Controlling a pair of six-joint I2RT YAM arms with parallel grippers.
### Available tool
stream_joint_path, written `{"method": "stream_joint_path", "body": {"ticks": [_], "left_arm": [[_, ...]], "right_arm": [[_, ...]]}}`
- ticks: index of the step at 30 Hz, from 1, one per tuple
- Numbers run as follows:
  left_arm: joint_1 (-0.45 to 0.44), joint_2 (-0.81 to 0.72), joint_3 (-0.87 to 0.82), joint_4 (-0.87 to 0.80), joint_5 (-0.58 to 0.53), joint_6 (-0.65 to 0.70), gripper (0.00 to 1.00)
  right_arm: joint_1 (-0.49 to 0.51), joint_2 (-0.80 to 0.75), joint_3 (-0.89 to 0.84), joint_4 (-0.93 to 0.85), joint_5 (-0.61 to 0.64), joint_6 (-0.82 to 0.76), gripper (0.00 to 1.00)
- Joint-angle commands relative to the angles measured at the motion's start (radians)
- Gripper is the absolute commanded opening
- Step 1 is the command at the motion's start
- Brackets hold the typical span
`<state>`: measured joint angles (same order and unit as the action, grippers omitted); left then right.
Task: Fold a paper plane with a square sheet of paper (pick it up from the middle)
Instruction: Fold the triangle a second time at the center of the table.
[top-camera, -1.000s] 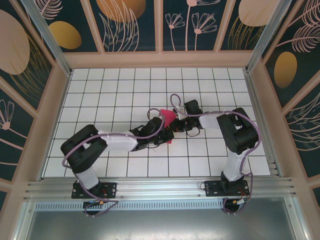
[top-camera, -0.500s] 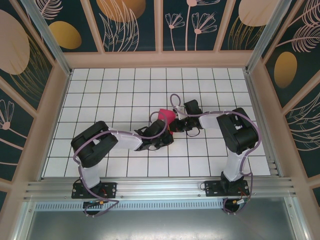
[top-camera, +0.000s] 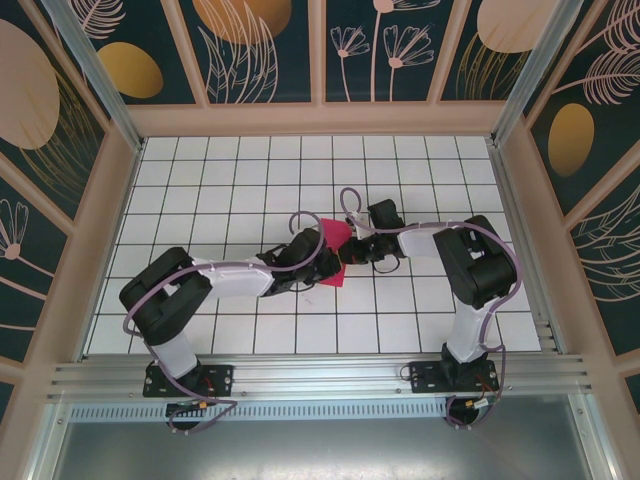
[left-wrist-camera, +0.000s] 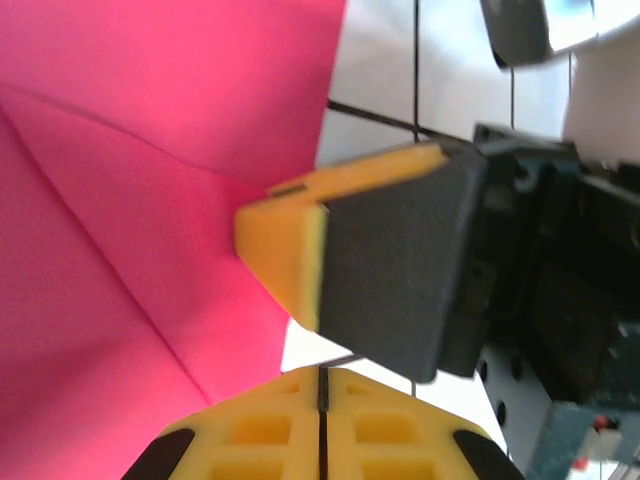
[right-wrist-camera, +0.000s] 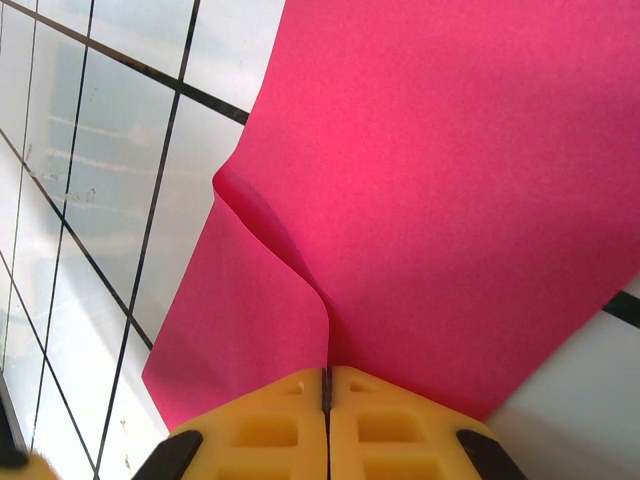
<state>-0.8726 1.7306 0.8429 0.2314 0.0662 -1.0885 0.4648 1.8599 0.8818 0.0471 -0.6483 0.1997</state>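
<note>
Right tool (right-wrist-camera: 327, 378) pinches the creased pink paper (right-wrist-camera: 450, 200) beside left tool (left-wrist-camera: 322, 375).

The left arm (top-camera: 160, 300) swings its elbow back out to the left. Half a second ago it leaned in toward the middle; now it sits about where it was a second ago. Its wrist draws back a little to the left, and the purple cable (top-camera: 298, 222) over it arches higher than before. As the left gripper (top-camera: 322, 262) shifts, more of the pink sheet of paper (top-camera: 335, 236) shows. A strip of it is visible again on the near side of the wrist.
</note>
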Motion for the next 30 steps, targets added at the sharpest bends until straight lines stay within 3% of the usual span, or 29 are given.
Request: {"method": "stream_joint_path", "body": {"ticks": [1,20,30], "left_arm": [[0.023,0.021,-0.012,0.022,0.022,0.013,0.1],[0.025,0.139,-0.024,0.031,0.055,0.0,0.11],[0.081,0.033,0.002,0.019,0.036,0.033,0.13]], "right_arm": [[0.014,0.056,-0.001,-0.028,0.077,-0.009,0.08],[0.014,0.067,0.005,-0.029,0.075,-0.009,0.08],[0.015,0.062,0.0,-0.029,0.076,-0.012,0.08]]}}
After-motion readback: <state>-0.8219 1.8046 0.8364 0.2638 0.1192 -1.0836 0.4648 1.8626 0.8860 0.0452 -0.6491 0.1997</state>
